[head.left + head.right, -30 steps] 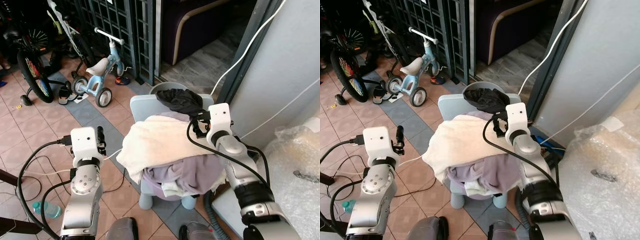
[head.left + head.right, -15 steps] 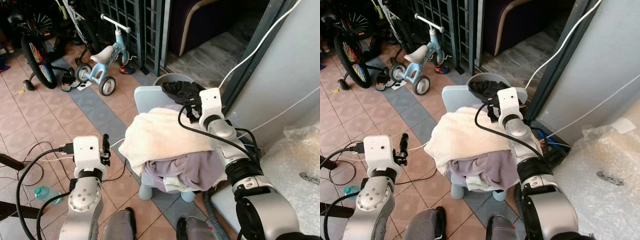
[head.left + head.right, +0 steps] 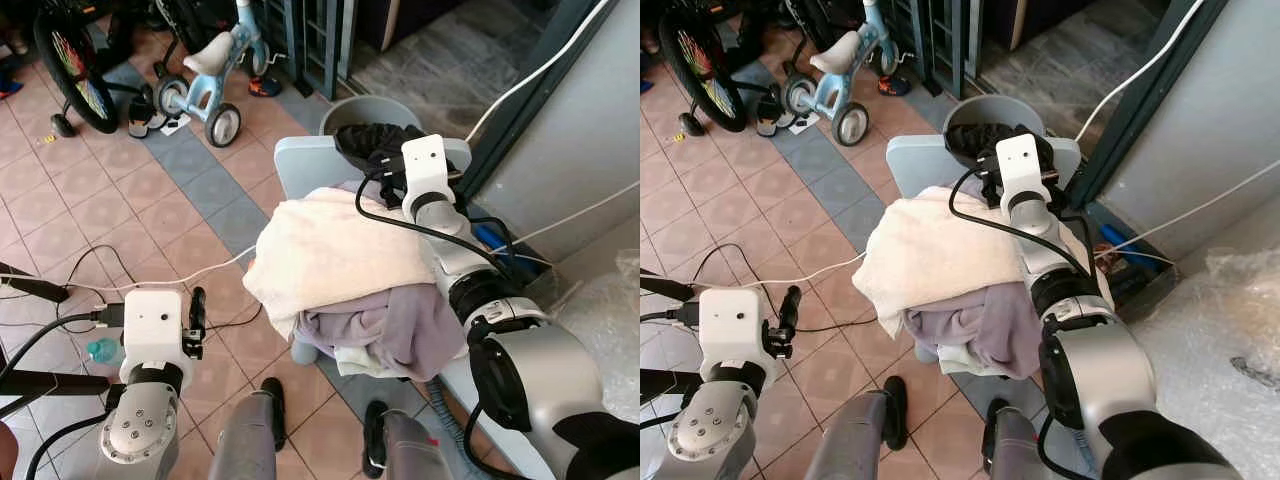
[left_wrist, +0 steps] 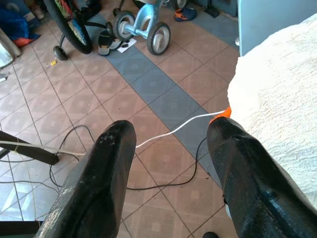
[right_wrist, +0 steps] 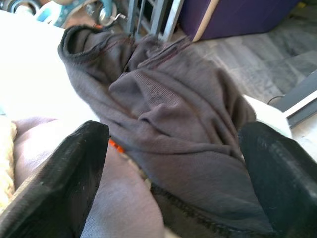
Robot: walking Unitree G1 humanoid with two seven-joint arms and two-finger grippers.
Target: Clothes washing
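Now right arm extends, spread fingers over dark garment.

I pushed my right claw forward over the laundry pile until its spread fingers reached the dark garment, while my left claw dropped lower.

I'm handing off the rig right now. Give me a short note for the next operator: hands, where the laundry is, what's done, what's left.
Right hand: open, fingers on either side of the dark garment at the chair's back; nothing gripped yet.
Left hand: open and empty, low over the tiled floor beside the pile.
Laundry: cream towel on top, lilac garment beneath, all heaped on the pale blue chair.
Done: nothing lifted.
Left: grasp the dark garment, then clear the pile.
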